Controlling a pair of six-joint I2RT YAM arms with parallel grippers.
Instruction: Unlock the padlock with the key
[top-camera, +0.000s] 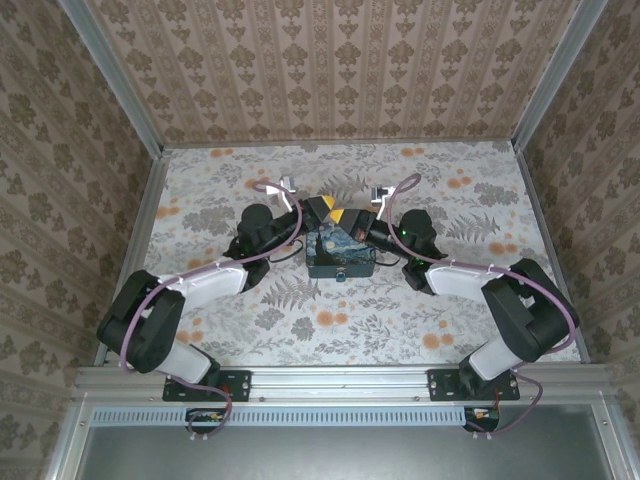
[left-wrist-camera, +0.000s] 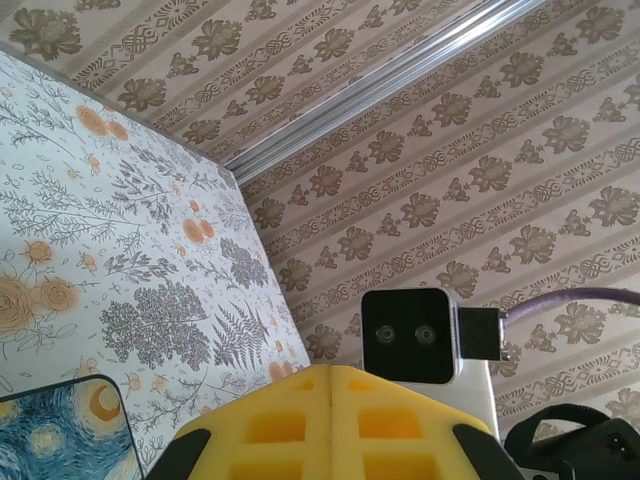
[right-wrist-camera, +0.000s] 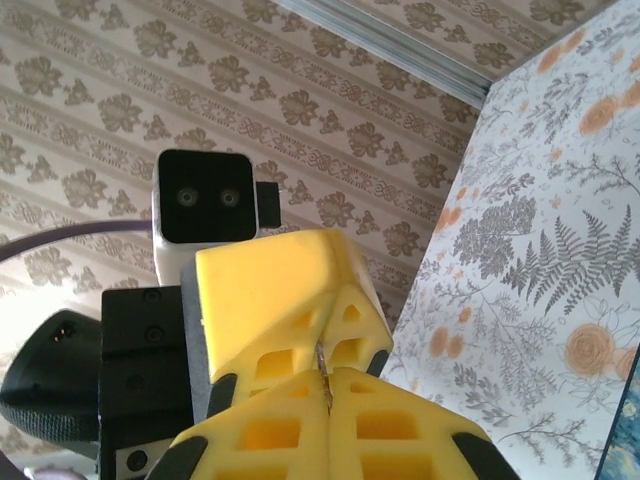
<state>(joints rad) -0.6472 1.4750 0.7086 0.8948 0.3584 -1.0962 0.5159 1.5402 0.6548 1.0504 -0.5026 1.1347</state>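
- Box (top-camera: 338, 250), painted in blue and yellow swirls, sits near the middle of the table (top-camera: 440, 330), about as far from the left edge as from the right.
- Padlock (top-camera: 342, 275): a tiny dark piece with a bluish spot on the side of the box that faces the table's near edge. It is too small to tell whether it is locked.
- Left gripper (top-camera: 321, 207) is over the far-left part of the box. Its yellow fingers (left-wrist-camera: 280, 430) are pressed together, with only a seam between them.
- Right gripper (top-camera: 351, 216) is just beside it, over the far-right part of the box. Its fingers (right-wrist-camera: 390, 430) are likewise closed tight, their tips right up against the left gripper's.
- Key: a thin dark sliver (right-wrist-camera: 322, 362) shows where the two grippers' tips meet. Whether that is the key, or whether it is clamped, I cannot tell.
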